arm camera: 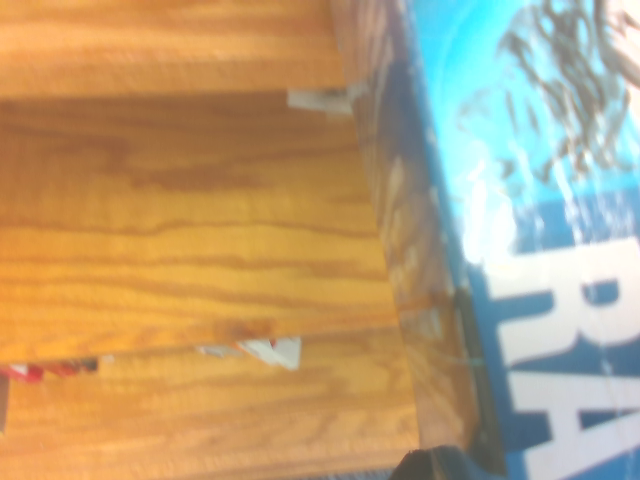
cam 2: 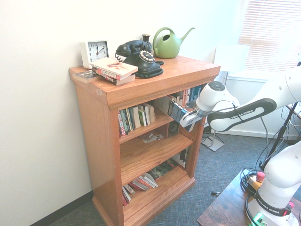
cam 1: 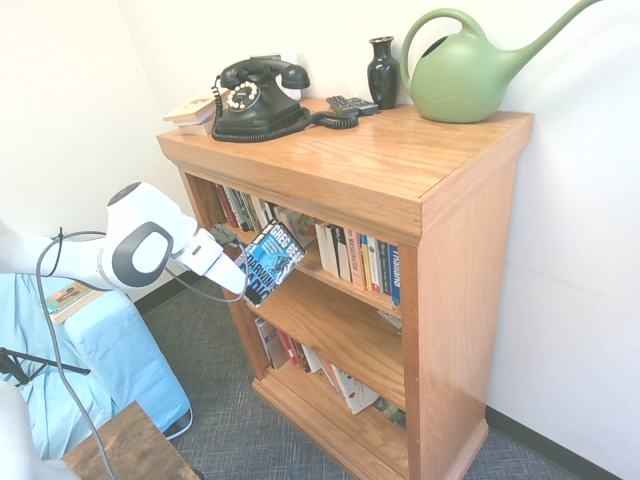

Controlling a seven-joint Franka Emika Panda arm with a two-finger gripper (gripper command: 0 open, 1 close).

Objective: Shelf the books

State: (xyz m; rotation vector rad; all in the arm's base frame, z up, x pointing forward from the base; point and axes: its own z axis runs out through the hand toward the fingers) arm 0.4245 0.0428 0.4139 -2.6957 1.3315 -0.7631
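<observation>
A thick paperback book (cam 1: 271, 260) with a blue-teal and black cover and white lettering is tilted in the air just in front of the top tier of the orange-brown wooden shelf (cam 1: 400, 180). My gripper (cam 1: 240, 277) is shut on the book's lower edge, coming in from the left in the first exterior view. From the other side the book (cam 2: 177, 111) sits at the tier's opening with the gripper (cam 2: 187, 121) to the right of it. Up close, the book's cover (arm camera: 540, 250) fills one side of the wrist view, beside the shelf boards (arm camera: 190, 230).
Rows of books (cam 1: 355, 260) stand in the top tier, with a gap at the held book; more books (cam 1: 340, 385) lean in the bottom tier. On top sit a black telephone (cam 1: 255, 98), a green watering can (cam 1: 465, 70), a vase (cam 1: 382, 72), a clock (cam 2: 95, 51) and stacked books (cam 2: 115, 70).
</observation>
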